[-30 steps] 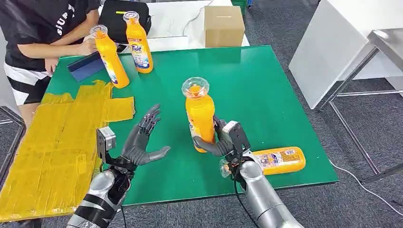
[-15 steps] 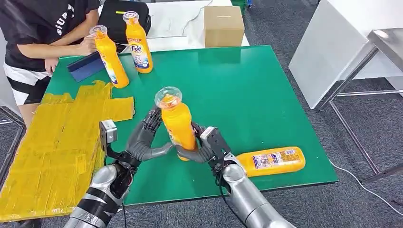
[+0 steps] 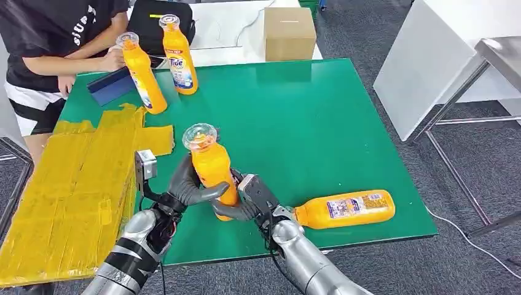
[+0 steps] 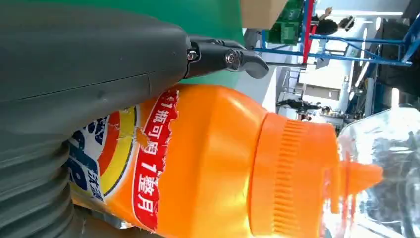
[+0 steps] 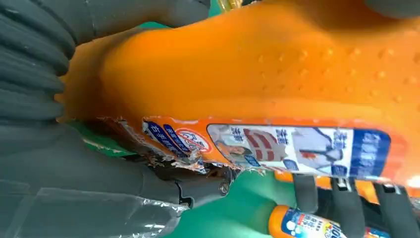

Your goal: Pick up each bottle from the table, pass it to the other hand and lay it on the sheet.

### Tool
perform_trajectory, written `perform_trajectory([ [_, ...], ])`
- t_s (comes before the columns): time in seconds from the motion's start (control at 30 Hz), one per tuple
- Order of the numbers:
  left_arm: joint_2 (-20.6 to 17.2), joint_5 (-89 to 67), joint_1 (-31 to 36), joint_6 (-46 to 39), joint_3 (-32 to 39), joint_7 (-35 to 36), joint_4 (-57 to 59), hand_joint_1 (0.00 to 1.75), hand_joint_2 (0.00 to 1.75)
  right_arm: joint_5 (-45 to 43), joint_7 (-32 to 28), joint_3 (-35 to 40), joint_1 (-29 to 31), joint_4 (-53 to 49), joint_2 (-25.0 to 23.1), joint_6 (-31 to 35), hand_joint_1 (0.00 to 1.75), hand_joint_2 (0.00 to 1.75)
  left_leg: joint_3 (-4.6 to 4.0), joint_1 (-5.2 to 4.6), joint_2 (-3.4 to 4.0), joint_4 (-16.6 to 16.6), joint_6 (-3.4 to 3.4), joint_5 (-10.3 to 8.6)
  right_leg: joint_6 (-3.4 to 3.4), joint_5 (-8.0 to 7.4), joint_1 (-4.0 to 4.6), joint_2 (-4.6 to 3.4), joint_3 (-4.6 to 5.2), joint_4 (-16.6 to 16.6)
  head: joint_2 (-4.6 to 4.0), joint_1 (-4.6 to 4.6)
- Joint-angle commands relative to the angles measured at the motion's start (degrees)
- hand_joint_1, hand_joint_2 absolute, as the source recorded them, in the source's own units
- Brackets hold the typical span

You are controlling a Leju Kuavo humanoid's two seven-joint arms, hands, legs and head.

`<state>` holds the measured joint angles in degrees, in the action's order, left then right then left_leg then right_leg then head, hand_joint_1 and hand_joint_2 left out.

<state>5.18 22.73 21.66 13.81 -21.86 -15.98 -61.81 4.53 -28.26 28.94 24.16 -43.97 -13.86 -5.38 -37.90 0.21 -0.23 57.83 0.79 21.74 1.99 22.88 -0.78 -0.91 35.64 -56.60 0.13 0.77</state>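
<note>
Holding the orange bottle (image 3: 212,169) upright between both my hands now, above the green table (image 3: 319,117) and just beside the near corner of the yellow sheet (image 3: 67,184). My right hand (image 3: 236,206) grips the bottle low on its body from underneath, and my left hand (image 3: 187,184) wraps round its middle, thumb across the front. In the left wrist view the thumb presses on the label (image 4: 143,163) of that bottle (image 4: 213,163), and in the right wrist view my right hand's fingers (image 5: 341,198) curl under the labelled side.

Here is where it can go wrong, as I judge it: two hands share one slick plastic body. If my right lets go before my left has really closed, the bottle drops onto the table beside the sheet, short of it. The torn label edge could slide under my thumb too. And the bottle is top-heavy with that clear cap (image 3: 199,136), so a loose hold would let it tip toward the sheet sideways.

Compared with a second ago: then my right hand alone held the bottle farther from the sheet, and my left hand waited open and apart. Half a second ago the left just touched it. Now the bottle sits closer to the sheet and my left has closed on it. The lying bottle (image 3: 347,209), the two standing bottles (image 3: 160,61) beyond the sheet and the person (image 3: 55,43) have not moved.
</note>
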Motion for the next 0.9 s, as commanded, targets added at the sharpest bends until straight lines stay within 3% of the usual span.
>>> perform_trajectory([
  [0.03, 0.77, 0.51, 2.95, -0.55, -2.43, -0.06, 4.78, 0.00, 1.75, 1.17, -0.01, 4.03, 3.43, 6.36, -0.99, 0.81, 1.75, 1.75, 0.19, 0.00, -0.02, -0.01, -0.04, 0.07, -0.07, 0.08, 0.02, 0.09, -0.19, 0.00, 0.00, 0.02],
  [0.07, 1.01, 0.60, 2.99, -1.50, -2.06, -0.71, 4.87, 0.21, 1.75, 1.25, -0.02, 4.40, 3.46, 6.64, -0.94, 1.02, 1.75, 1.75, 0.30, 0.02, -0.01, 0.01, -0.06, 0.12, -0.09, 0.12, 0.04, 0.11, -0.31, 0.00, 0.00, 0.02],
  [0.1, 1.00, 0.55, 3.03, -1.98, -2.18, -0.86, 4.85, 1.75, 1.75, 1.24, -0.02, 4.64, 3.46, 6.81, -0.85, 1.23, 1.75, 1.75, 0.19, 0.02, -0.05, 0.01, -0.04, 0.07, -0.07, 0.08, 0.03, 0.12, -0.20, 0.00, 0.00, 0.02],
  [0.9, 0.78, 0.56, 3.06, -3.93, -1.17, -1.60, 4.62, 1.75, 1.75, 0.59, -0.40, 3.49, 2.96, 4.62, 0.52, 2.91, 1.75, 1.75, 0.30, 0.03, -0.08, 0.02, -0.04, 0.12, -0.08, 0.13, 0.05, 0.18, -0.32, 0.01, 0.00, 0.02],
])
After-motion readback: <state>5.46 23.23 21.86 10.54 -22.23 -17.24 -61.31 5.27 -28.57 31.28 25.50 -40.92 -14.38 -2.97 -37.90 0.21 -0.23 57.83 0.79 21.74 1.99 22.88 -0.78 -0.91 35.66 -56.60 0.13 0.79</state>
